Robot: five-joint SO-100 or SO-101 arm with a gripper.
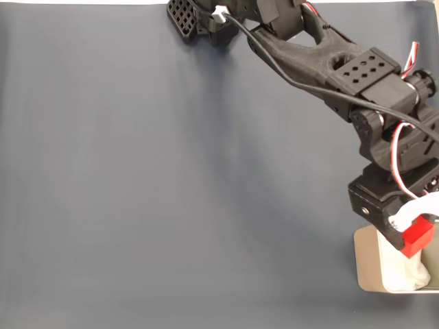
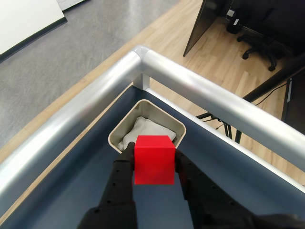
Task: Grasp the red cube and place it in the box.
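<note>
1. In the fixed view, the dark blue worktop (image 1: 171, 178) takes up the left and middle, and the black arm (image 1: 322, 62) comes in from the top.
2. At the far right of that view, the box (image 1: 367, 264) is cut off by the picture's edge, so part of it is hidden.
3. The end effector (image 1: 411, 229) hangs over the box, and its fingers are hard to make out there.
4. In the wrist view, a shiny metal rail (image 2: 95, 90) runs round the worktop's corner, with a wooden floor (image 2: 190, 43) and a black chair (image 2: 259, 40) beyond it.
5. The end effector (image 2: 154, 164) is clamped on the red cube (image 2: 153, 160), one black finger on each side.
6. The cube is up in the air, just in front of the box (image 2: 143, 106), and hides part of its near rim and white lining (image 2: 145, 129).
</note>
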